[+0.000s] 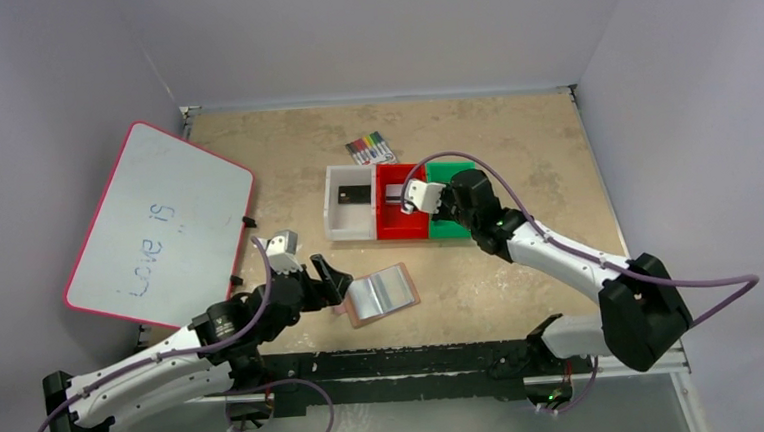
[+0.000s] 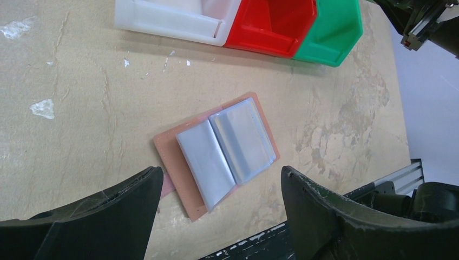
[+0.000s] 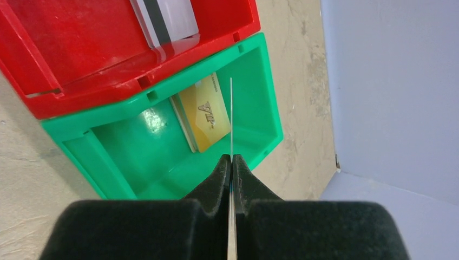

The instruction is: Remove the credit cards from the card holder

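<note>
Extraction judged nearly done: right gripper (image 3: pixel 231 162) clamps thin plastic card (image 3: pixel 231 108) over green plastic bin (image 3: pixel 151 162); left gripper (image 2: pixel 222 173) spread, empty, beside tan bifold holder (image 2: pixel 219 149)

Card holder (image 1: pixel 383 294) before the bins (image 1: pixel 351 233), whiteboard (image 1: pixel 158 225) far left

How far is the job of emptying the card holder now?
Done: a black card lies in the white bin, a striped silver card in the red bin, a gold card in the green bin. In hand: the right hand pinches a thin card edge-on above the green bin. Left: releasing it; whether the card holder hides more is unclear.
</note>
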Motion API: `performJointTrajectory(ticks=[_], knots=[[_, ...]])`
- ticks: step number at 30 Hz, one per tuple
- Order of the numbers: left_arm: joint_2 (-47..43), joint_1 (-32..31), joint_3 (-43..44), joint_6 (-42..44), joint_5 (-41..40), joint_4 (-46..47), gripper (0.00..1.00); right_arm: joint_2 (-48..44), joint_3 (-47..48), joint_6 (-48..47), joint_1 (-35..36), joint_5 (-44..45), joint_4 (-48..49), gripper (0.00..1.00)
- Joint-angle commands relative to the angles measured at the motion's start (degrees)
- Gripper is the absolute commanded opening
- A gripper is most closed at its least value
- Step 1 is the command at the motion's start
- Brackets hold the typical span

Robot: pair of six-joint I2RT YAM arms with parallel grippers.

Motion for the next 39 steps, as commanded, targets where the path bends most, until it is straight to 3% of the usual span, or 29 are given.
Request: performJointTrajectory(ticks=[1, 39], knots=[[-1.2, 0.0, 3.0, 1.5, -1.3, -0.1, 0.80, 0.2, 2.9, -3.9, -1.6, -1.2, -0.1, 0.00], [-4.3, 0.0, 5.3, 0.9, -2.3, -4.8, 0.78, 18.1, 10.7, -11.2, -9.3, -11.4, 4.5, 0.00]])
